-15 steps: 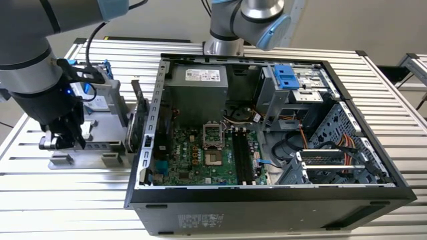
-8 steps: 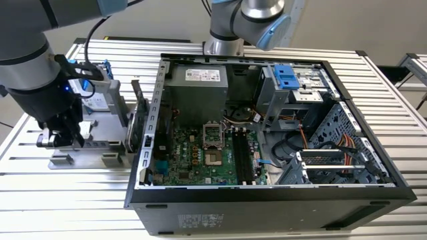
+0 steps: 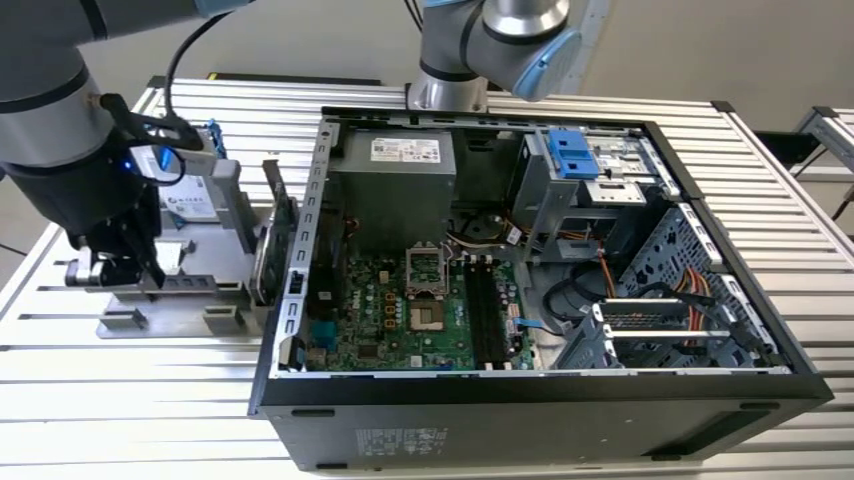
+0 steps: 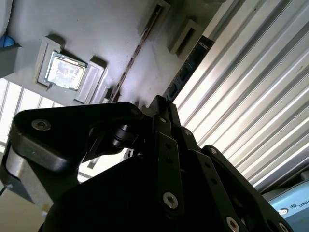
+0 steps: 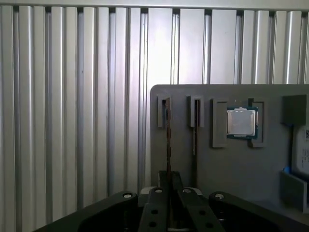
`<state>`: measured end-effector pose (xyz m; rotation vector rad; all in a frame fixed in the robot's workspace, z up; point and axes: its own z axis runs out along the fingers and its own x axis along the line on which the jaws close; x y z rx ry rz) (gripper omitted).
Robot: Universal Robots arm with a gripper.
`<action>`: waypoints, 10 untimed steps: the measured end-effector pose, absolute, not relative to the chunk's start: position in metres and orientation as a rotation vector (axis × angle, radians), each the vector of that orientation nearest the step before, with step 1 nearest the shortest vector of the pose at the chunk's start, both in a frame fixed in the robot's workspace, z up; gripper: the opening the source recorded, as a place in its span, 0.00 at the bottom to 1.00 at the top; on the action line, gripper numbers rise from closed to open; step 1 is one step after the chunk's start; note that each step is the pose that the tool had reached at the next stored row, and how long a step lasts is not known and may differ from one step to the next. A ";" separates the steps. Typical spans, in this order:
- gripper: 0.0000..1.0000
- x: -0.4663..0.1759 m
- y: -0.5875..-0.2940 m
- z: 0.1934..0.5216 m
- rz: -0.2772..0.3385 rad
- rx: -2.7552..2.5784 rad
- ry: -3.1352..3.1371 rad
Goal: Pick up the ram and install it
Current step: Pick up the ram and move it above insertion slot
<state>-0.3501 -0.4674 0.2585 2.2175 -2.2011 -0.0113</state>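
My gripper (image 5: 169,177) was down at the gray holder (image 5: 227,164).
My jaws were squeezed on the ram (image 5: 167,135), which was lifted out of its slot. I counted two thin sticks: it and one other stick (image 5: 195,130) beside it, plus one square chip (image 5: 241,122).

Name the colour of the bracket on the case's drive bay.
Blue; the bracket shows best in the exterior view.

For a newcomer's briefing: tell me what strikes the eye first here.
The open PC case, green motherboard bared, takes up the middle of the slatted table in the exterior view. At that view's left the arm hangs over a grey fixture. In the first wrist view the tool holds a ram edge-on above that fixture, a silver chip nearby.
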 end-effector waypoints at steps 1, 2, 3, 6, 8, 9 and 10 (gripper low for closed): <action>0.00 -0.350 -0.467 0.260 -0.011 2.218 -2.201; 0.00 -0.350 -0.467 0.261 -0.011 2.218 -2.201; 0.00 -0.350 -0.467 0.262 -0.011 2.218 -2.201; 0.00 -0.350 -0.467 0.265 -0.011 2.218 -2.201; 0.00 -0.350 -0.467 0.267 -0.011 2.218 -2.201; 0.00 -0.350 -0.467 0.269 -0.011 2.218 -2.201; 0.00 -0.350 -0.467 0.270 -0.011 2.218 -2.201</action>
